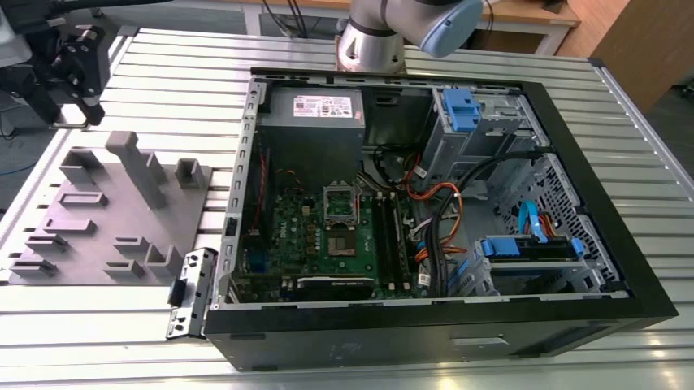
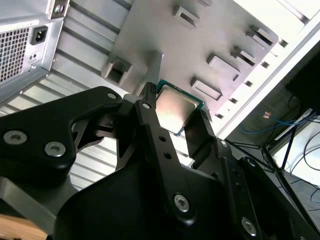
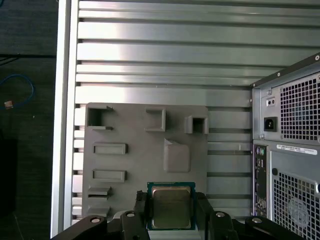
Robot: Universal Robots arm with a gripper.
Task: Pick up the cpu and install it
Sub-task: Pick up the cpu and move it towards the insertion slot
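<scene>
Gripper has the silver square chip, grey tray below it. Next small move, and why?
Probably a level carry toward the open black computer case: the gripper is shut on the small silver-grey square cpu, above the grey plastic fixture tray, while the socket on the green motherboard sits inside that case, well away.

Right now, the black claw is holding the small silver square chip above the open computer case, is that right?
Not quite. The black claw does hold the small silver square chip, but above the grey plastic tray of blocks, not the computer case. The first wrist view shows the tray beneath the chip and the case off to one side.
</scene>
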